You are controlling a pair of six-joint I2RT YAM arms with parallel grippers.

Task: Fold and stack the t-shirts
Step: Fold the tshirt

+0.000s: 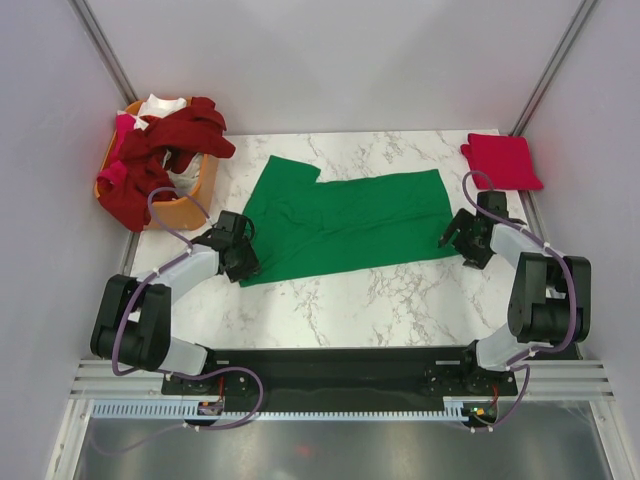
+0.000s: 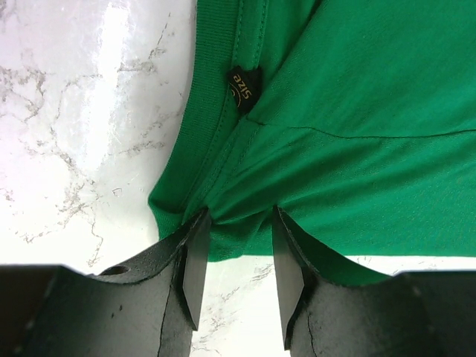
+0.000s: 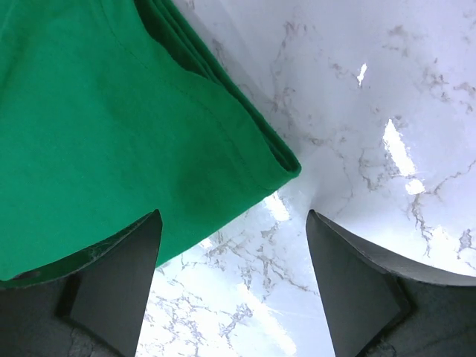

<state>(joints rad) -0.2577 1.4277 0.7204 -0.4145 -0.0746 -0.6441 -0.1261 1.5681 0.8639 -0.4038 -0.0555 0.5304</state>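
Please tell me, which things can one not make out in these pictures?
1. Top view: dark red cloth heaps over the basket; the number of shirts below is hidden.
2. Left wrist view: the label on the green shirt is too small; the size is unreadable.
3. Right wrist view: whether the right pincer touches the green shirt is unclear; its own finger covers the contact.
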